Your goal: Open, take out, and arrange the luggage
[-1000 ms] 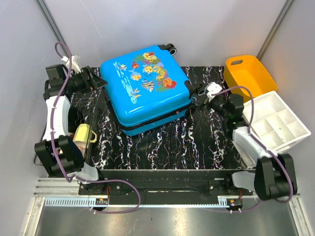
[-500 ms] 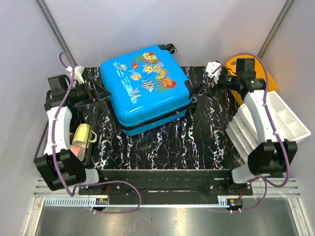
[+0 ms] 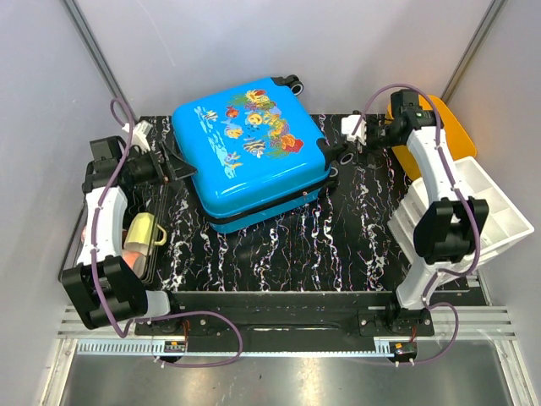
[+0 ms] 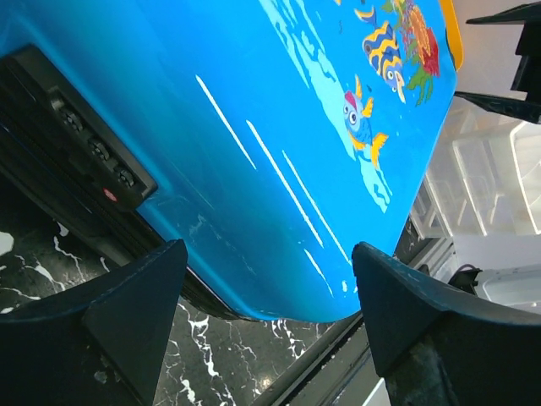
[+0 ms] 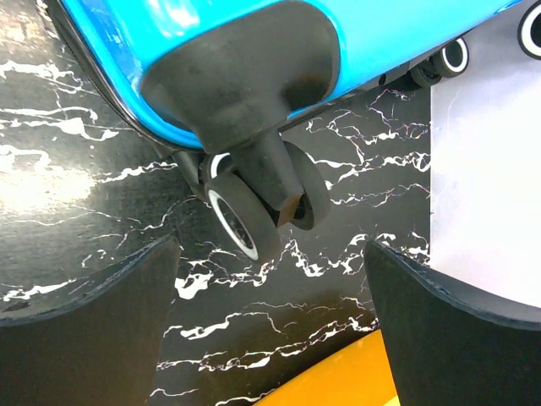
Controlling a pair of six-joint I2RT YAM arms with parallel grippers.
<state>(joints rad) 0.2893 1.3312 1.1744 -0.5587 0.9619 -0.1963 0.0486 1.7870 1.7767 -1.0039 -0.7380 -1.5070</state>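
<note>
The luggage (image 3: 249,148) is a bright-blue hard-shell suitcase with a fish print. It lies closed and flat on the black marble mat, wheels toward the right and back. My left gripper (image 3: 179,161) is open at its left side. In the left wrist view the blue shell (image 4: 279,127) and its black lock panel (image 4: 93,156) fill the space ahead of the open left gripper (image 4: 266,296). My right gripper (image 3: 340,152) is open beside the right corner wheel. In the right wrist view that black wheel (image 5: 254,203) sits just ahead of the open right gripper (image 5: 270,313). Neither gripper holds anything.
An orange plastic bin (image 3: 431,127) stands at the back right, its edge showing in the right wrist view (image 5: 338,381). A white compartment organiser (image 3: 473,211) lies at the right. A yellow cup (image 3: 144,230) sits on a rack at the left, by my left arm.
My right gripper has turned and shifted a little, staying by the suitcase's corner wheel. My left gripper has edged closer to the suitcase's left side.
</note>
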